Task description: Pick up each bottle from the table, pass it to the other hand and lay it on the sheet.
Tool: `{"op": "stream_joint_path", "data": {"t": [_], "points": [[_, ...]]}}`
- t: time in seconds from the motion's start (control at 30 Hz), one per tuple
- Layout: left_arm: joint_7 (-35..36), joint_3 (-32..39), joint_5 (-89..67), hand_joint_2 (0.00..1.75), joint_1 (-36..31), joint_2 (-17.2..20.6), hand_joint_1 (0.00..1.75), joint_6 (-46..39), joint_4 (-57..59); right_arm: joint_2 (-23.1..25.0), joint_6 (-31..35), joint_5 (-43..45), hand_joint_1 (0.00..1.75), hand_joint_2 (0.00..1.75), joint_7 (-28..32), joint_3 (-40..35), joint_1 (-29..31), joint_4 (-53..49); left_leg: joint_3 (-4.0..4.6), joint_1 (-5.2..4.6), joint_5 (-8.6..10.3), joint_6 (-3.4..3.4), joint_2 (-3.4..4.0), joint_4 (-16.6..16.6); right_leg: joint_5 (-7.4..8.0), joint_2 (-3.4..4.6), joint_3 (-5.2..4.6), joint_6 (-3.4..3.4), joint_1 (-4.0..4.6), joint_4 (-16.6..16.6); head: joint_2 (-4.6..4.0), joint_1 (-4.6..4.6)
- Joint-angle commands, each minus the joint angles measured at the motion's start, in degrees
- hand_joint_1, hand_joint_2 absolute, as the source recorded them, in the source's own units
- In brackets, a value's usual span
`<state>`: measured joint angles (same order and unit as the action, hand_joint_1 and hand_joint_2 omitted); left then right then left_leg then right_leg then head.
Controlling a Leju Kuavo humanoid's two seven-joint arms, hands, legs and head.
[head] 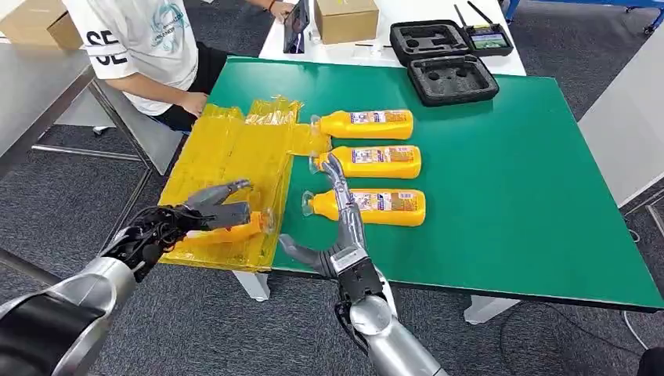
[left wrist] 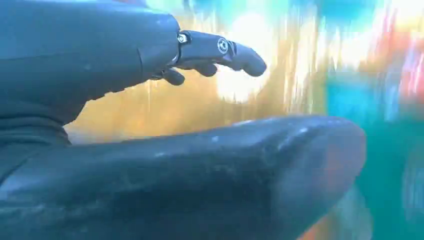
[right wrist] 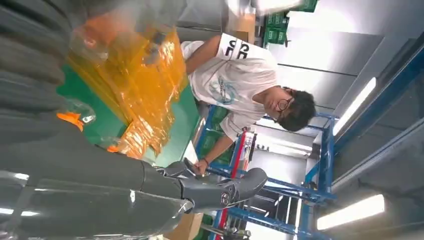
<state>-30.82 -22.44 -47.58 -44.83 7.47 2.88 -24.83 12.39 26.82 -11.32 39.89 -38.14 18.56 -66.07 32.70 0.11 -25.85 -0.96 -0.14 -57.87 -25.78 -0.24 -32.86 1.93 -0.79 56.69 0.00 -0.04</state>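
Head view shows you the left hand (head: 205,216) open above a yellow plastic bottle (head: 235,231) over the yellow film sheet (head: 227,157), lower left; right hand (head: 338,227) fingers apart, open green table (head: 532,196) rightward.

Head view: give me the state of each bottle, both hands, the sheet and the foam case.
Left hand: open, holds nothing, above a bottle on the sheet.
Right hand: open, fingers spread, holds nothing.
Three bottles: lying on the table, capped.
Sheet: spread, crinkled, overhanging the edge.
Foam case: open, hollows bare.
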Motion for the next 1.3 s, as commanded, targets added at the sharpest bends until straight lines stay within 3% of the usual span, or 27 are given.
{"op": "stream_joint_path", "data": {"t": [0.03,0.1,0.13,0.33,0.47,0.53,0.57,0.63,0.67,0.77,0.93,1.03,1.3], "points": [[-1.4,19.7,-17.4,0.0,9.2,-7.2,0.0,-42.9,-25.5,-1.0,-0.3,-1.6,0.0,1.75,-1.0,-0.1,0.2,0.7,-0.02,0.08,-0.04,0.02,-0.16,0.0,-0.05,-0.16,0.14,-0.04,0.09,-0.1,0.0,-0.02],[-8.9,30.3,-22.4,0.0,12.4,-11.9,0.0,-42.9,-34.5,-1.3,-0.2,-2.1,0.0,1.75,-1.4,-0.3,2.1,2.1,0.03,0.03,-0.03,0.01,-0.12,0.0,-0.04,-0.11,0.07,-0.03,0.03,0.0,0.0,-0.04],[-9.2,31.0,-23.7,0.0,13.1,-12.3,0.0,-42.9,-37.7,-1.4,-0.1,-2.2,0.0,1.75,-1.5,-0.3,2.5,2.6,0.06,0.0,0.0,0.0,-0.1,0.0,-0.01,-0.1,0.01,-0.02,-0.01,0.0,0.0,-0.09],[-9.2,31.2,-25.6,0.0,13.9,-12.5,0.0,-42.9,-40.4,-1.4,-0.3,-2.3,0.0,1.75,-1.6,-0.3,2.9,3.0,0.0,0.05,-0.05,0.04,0.31,-0.1,0.04,0.22,0.0,-0.06,0.03,0.0,0.0,-0.04],[-9.2,31.2,-25.6,0.0,13.9,-12.5,0.0,-42.9,-40.4,-1.4,-0.3,-2.3,0.0,1.75,-1.6,-0.3,2.9,3.0,0.01,0.06,0.0,0.04,0.14,0.0,0.05,0.05,0.0,-0.02,0.05,-0.1,0.0,-0.07],[-9.2,30.8,-30.8,0.0,16.3,-13.0,0.0,-42.9,-48.4,-1.7,0.1,-4.9,0.0,1.75,-2.8,-0.9,4.7,5.1,0.0,0.11,0.0,0.04,0.16,0.0,0.06,0.09,0.01,-0.01,0.07,-0.1,0.0,-0.07],[-9.2,30.7,-27.9,0.0,16.4,-13.7,0.0,-42.9,-46.3,-2.0,0.3,-7.1,0.0,1.75,-4.2,-1.0,5.6,5.9,0.0,0.13,-0.03,0.05,0.24,-0.1,0.06,0.17,0.0,-0.02,0.09,-0.1,0.0,-0.07],[-9.2,28.9,-22.4,0.0,17.0,-13.9,0.0,-42.9,-44.5,-3.2,0.3,-12.0,0.0,1.75,-7.9,-0.8,7.8,7.0,-0.03,0.15,-0.03,0.04,0.28,0.0,0.08,0.22,0.05,0.0,0.11,-0.1,0.0,-0.07],[-9.2,27.3,-15.8,0.0,17.3,-14.0,0.0,-42.9,-41.6,-4.3,-1.0,-16.2,0.0,1.75,-12.5,-0.4,9.8,8.2,-0.07,0.16,-0.02,0.03,0.26,0.0,0.1,0.2,0.11,-0.01,0.12,-0.1,0.0,-0.04],[-9.2,20.0,5.5,0.0,18.5,-11.4,0.0,-42.9,-33.6,-7.3,-7.5,-26.4,0.0,1.75,-22.3,2.1,17.4,13.1,-0.11,0.04,0.08,0.01,0.06,0.1,0.08,-0.03,0.16,0.02,0.0,-0.1,0.0,-0.04],[-9.2,11.7,26.5,0.0,22.6,-7.5,0.0,-40.6,-32.3,-10.7,-15.2,-35.6,0.0,1.75,-30.1,3.2,31.2,29.4,-0.06,-0.02,0.14,0.01,0.18,0.0,0.21,0.1,0.07,0.07,-0.05,-0.1,0.0,-0.04],[-9.2,9.5,30.8,0.0,22.8,-6.8,0.0,-39.3,-31.1,-12.1,-22.7,-38.6,0.0,1.75,-33.5,1.3,36.0,36.7,-0.01,-0.08,0.15,-0.12,0.16,0.0,0.3,0.13,0.01,-0.01,-0.13,-0.1,0.0,-0.07],[-9.2,9.3,32.7,0.0,21.8,-6.7,0.0,-39.1,-29.9,-12.9,-23.7,-39.2,0.0,1.75,-34.5,1.2,37.1,38.9,0.05,-0.06,0.16,-0.13,-0.06,0.0,0.26,-0.1,0.04,-0.02,-0.07,-0.1,0.0,-0.04]]}}
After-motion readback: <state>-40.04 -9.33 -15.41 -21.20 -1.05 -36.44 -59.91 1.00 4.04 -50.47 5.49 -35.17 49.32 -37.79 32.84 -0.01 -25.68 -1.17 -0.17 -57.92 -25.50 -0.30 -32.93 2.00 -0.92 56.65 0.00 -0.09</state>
